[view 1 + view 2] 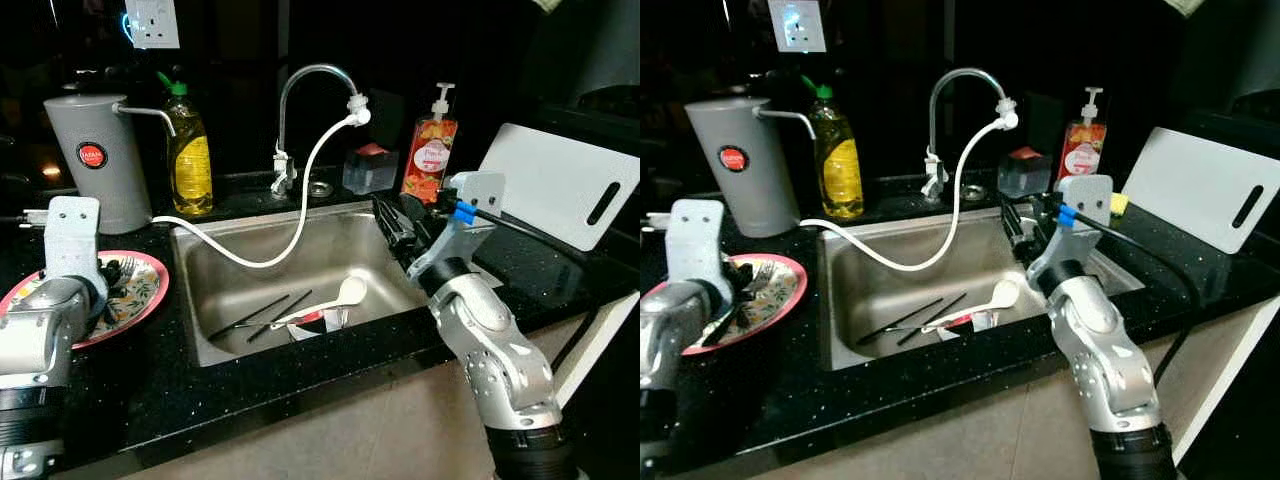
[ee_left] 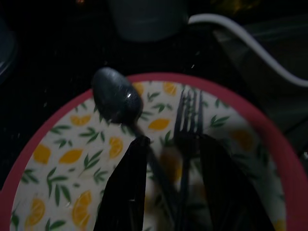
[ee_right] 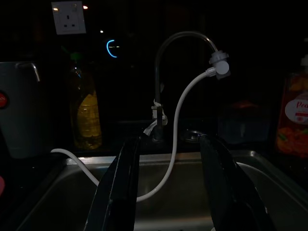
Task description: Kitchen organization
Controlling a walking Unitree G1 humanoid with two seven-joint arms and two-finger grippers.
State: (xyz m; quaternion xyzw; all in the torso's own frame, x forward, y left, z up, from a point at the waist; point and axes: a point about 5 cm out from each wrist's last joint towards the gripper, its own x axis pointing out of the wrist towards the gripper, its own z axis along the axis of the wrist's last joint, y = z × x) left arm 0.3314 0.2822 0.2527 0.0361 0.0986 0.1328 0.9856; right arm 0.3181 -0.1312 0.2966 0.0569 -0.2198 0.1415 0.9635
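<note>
left tool open over spoon and fork.

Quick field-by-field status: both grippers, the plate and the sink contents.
left gripper: jaws open, over the plate's cutlery
right gripper: jaws open, empty, above the sink, facing the tap
plate: on the counter left of the sink; holds a spoon and a fork
sink: white spoon, dark chopsticks, white hose
</note>
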